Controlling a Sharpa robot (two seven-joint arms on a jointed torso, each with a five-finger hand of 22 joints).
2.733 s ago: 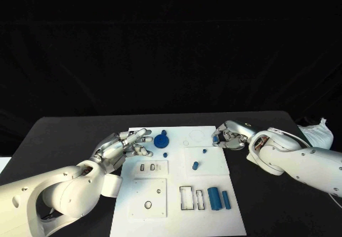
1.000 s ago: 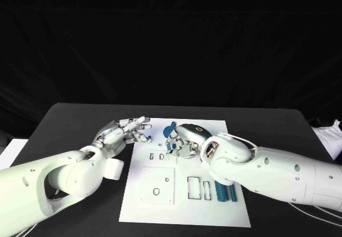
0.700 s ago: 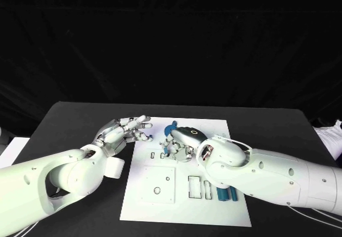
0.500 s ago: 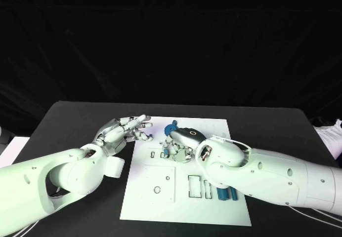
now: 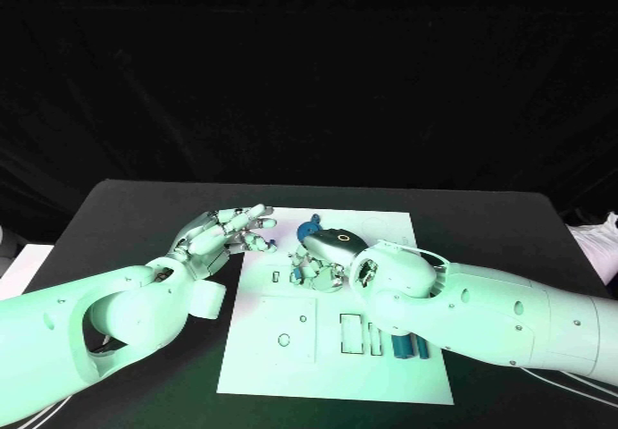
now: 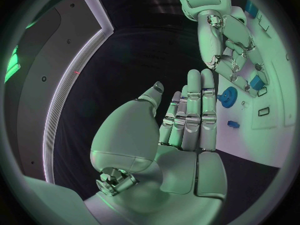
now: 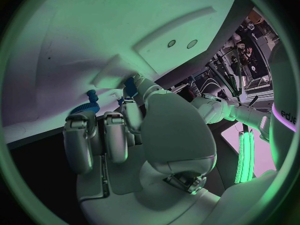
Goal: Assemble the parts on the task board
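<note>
White plate on black: the task board point(image 5: 338, 357) lies in the middle of the desk point(image 5: 129, 214), with both arms reaching over its far half.

Over the board's left far corner the left hand point(image 5: 221, 234) hovers with its fingers point(image 6: 199, 102) stretched out flat and side by side, holding nothing; the left wrist view shows the palm bare and the fingertips pointing toward the board.

From the right, the right hand point(image 5: 322, 259) is curled down over the board's upper middle, close to the small slots point(image 5: 277, 277) there. Its fingers are bent in around a small blue part point(image 6: 255, 81) (the left wrist view shows the blue piece between the fingertips, just above the board). In the right wrist view, a bit of blue point(image 7: 129, 86) also shows past the curled fingers.

Just beyond the right hand, a blue round gear-like part point(image 5: 306, 232) sits on the board, partly hidden by that hand in the head view; another small blue part point(image 6: 233, 124) lies on the board close by. Nearer the robot, two blue cylinders point(image 5: 410, 345) lie side by side at the board's right edge, partly under the right forearm, beside the rectangular recesses point(image 5: 350, 330).
</note>
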